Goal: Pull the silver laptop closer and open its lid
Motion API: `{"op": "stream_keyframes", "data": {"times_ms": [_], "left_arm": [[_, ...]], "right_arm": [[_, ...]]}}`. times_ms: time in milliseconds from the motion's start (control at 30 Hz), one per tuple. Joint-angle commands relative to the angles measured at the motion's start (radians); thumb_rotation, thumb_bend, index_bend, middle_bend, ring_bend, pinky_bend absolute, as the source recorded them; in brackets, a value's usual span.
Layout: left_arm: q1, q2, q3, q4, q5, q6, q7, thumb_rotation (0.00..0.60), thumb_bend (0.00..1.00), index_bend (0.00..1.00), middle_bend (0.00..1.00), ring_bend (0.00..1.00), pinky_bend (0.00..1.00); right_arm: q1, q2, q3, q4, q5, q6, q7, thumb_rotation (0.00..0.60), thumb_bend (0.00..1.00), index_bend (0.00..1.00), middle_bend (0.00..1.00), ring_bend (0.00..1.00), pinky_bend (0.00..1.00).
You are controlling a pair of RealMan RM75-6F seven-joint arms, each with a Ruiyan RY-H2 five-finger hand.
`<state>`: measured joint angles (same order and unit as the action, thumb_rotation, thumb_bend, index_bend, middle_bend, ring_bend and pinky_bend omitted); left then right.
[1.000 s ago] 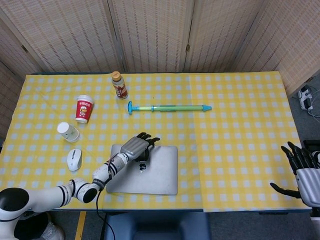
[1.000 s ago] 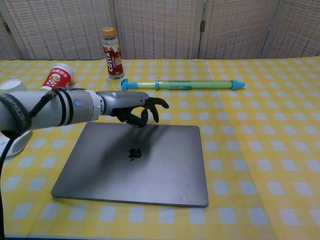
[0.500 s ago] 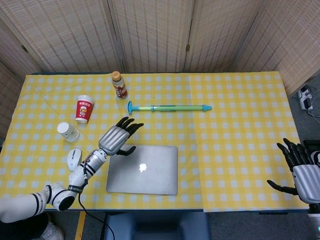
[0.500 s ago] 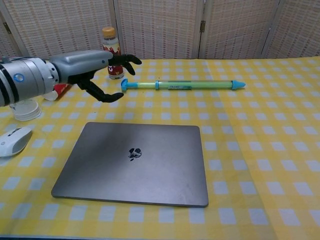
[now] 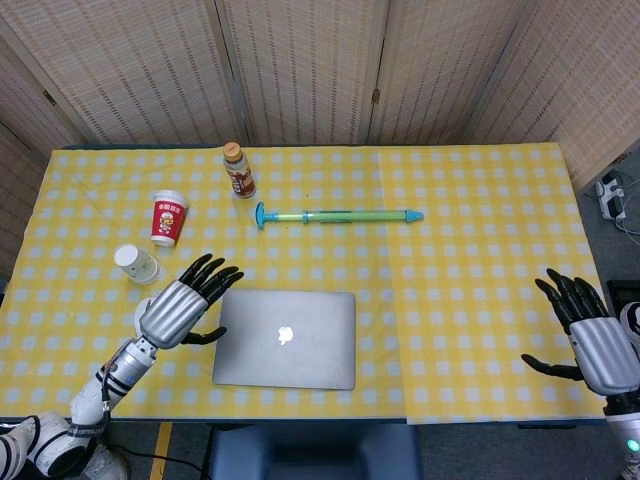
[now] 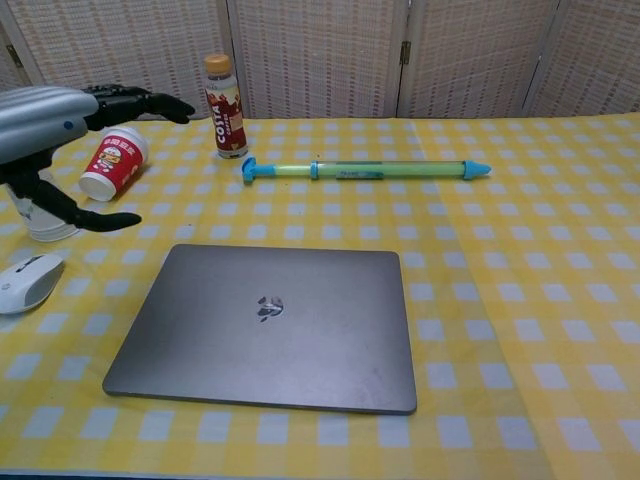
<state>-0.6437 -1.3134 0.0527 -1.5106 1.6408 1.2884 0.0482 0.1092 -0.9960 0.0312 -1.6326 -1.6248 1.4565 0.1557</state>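
The silver laptop (image 5: 286, 338) lies flat with its lid closed near the table's front edge, its logo (image 6: 268, 305) facing up. My left hand (image 5: 185, 305) hovers just left of the laptop, fingers spread, holding nothing; the chest view shows the same left hand (image 6: 60, 120) raised above the table. My right hand (image 5: 588, 332) is open off the table's right edge, far from the laptop, and it does not show in the chest view.
A white mouse (image 6: 28, 281) and an overturned stack of white cups lie left of the laptop. A red paper cup (image 5: 168, 218), a brown bottle (image 5: 238, 170) and a long green tube (image 5: 338, 215) sit behind it on the yellow checked cloth (image 5: 470, 260).
My left hand lifted off the laptop lid and drew back to the left, its fingers spreading. The laptop has stayed put. The right hand rose slightly.
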Motion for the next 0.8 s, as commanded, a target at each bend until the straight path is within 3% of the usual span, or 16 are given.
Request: {"op": "stream_keyframes", "data": {"times_ms": [33,300,567,800], "left_arm": [[0.040,-0.004,0.051,0.018,0.078,0.034,-0.006,0.519,0.31,0.00,0.13,0.05,0.00],[0.056,-0.060,0.097,0.036,0.145,-0.007,0.031,0.586,0.31,0.00,0.13,0.05,0.00],[0.053,-0.152,0.122,0.064,0.187,-0.073,0.069,0.589,0.31,0.00,0.13,0.05,0.00],[0.042,-0.226,0.112,0.093,0.201,-0.113,0.102,0.590,0.31,0.00,0.13,0.04,0.00]], "right_arm": [[0.006,-0.001,-0.001,-0.004,-0.004,-0.006,-0.006,0.500,0.16,0.00,0.00,0.02,0.00],[0.017,-0.008,-0.017,-0.016,-0.025,-0.020,-0.017,0.498,0.16,0.00,0.00,0.02,0.00],[0.014,-0.019,-0.034,-0.017,-0.043,-0.016,-0.029,0.498,0.16,0.00,0.00,0.02,0.00],[0.013,-0.029,-0.042,-0.013,-0.047,-0.014,-0.029,0.499,0.16,0.00,0.00,0.02,0.00]]}}
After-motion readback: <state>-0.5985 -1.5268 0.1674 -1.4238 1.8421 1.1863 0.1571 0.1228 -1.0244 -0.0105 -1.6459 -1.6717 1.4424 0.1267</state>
